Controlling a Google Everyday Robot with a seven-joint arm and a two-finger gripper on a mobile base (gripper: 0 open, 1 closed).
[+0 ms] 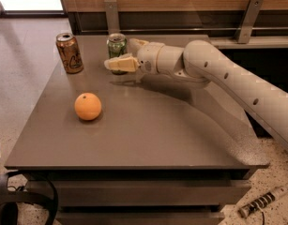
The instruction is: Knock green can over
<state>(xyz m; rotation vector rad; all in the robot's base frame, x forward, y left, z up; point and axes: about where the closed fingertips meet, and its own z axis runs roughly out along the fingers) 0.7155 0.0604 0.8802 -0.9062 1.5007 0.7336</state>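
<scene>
The green can stands upright near the far edge of the grey table, its silver top rim showing. My gripper reaches in from the right on a white arm. One pale finger lies across the front of the can's lower part; the other finger is just right of the can. The can's lower body is hidden behind the front finger. The fingers look spread on either side of the can.
An orange-brown can stands upright at the table's far left. An orange lies left of the middle. A wooden wall with metal brackets runs behind the table. Cables and a power strip lie on the floor.
</scene>
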